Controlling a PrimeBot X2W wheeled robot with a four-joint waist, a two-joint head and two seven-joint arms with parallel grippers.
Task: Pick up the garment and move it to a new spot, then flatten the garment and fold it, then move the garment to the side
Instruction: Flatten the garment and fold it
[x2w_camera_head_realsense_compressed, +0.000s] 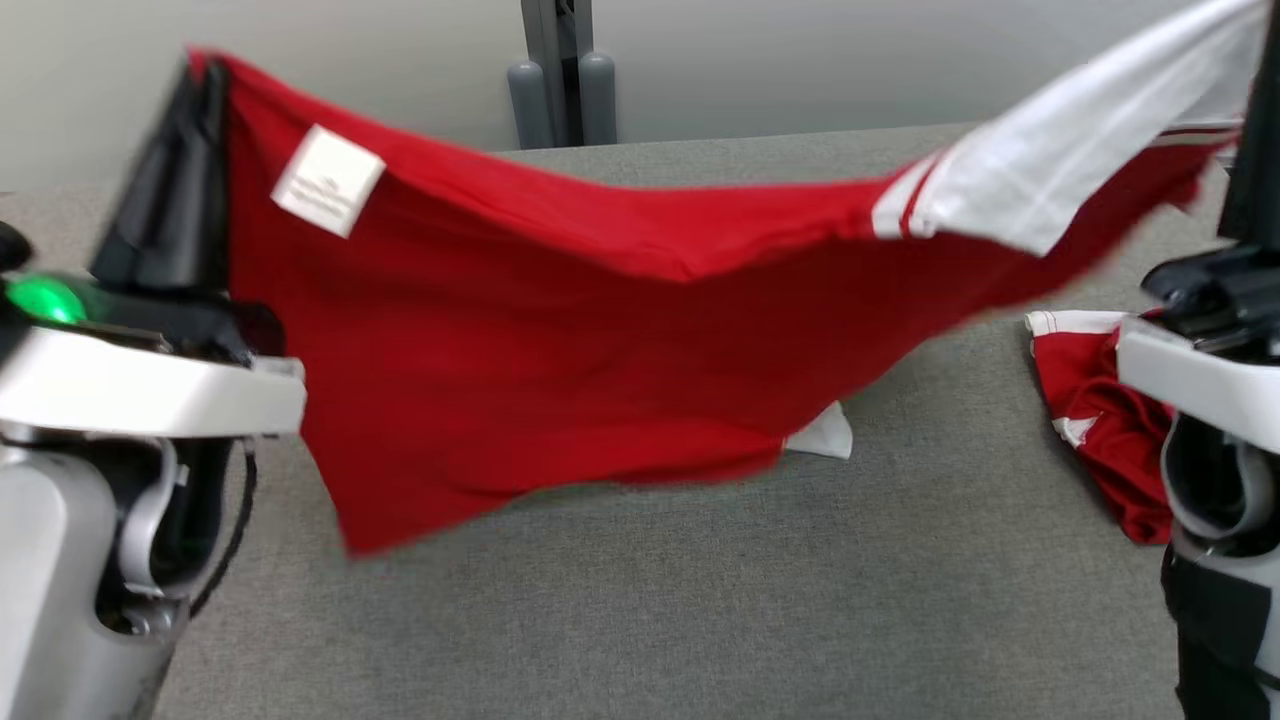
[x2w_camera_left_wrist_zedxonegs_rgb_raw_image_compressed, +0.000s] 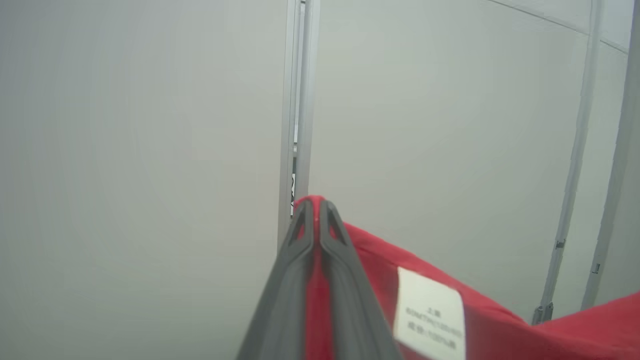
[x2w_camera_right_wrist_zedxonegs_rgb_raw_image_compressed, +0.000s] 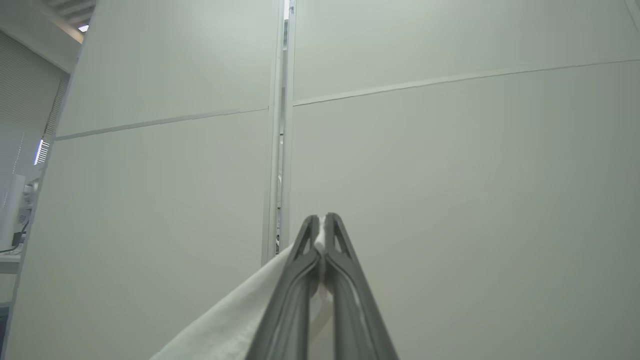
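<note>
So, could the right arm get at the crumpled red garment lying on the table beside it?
Probably not now: the right gripper is shut on the white sleeve of the raised garment. The crumpled garment lies close by.

**Camera set-up around the red garment**

Head camera: high, looking forward and down. The red garment (x2w_camera_head_realsense_compressed: 560, 330) hangs across mid-frame, with the grey table (x2w_camera_head_realsense_compressed: 700, 600) under it.

Left wrist camera: tight behind the left gripper (x2w_camera_left_wrist_zedxonegs_rgb_raw_image_compressed: 315, 204), sighting along it past the garment's top edge to the panel wall (x2w_camera_left_wrist_zedxonegs_rgb_raw_image_compressed: 150, 150).

Right wrist camera: same, behind the right gripper (x2w_camera_right_wrist_zedxonegs_rgb_raw_image_compressed: 320, 217), at the garment's white end.

Shared: garment in all three; its white label (x2w_camera_left_wrist_zedxonegs_rgb_raw_image_compressed: 430, 315) in head and left wrist; wall in both wrist views.
</note>
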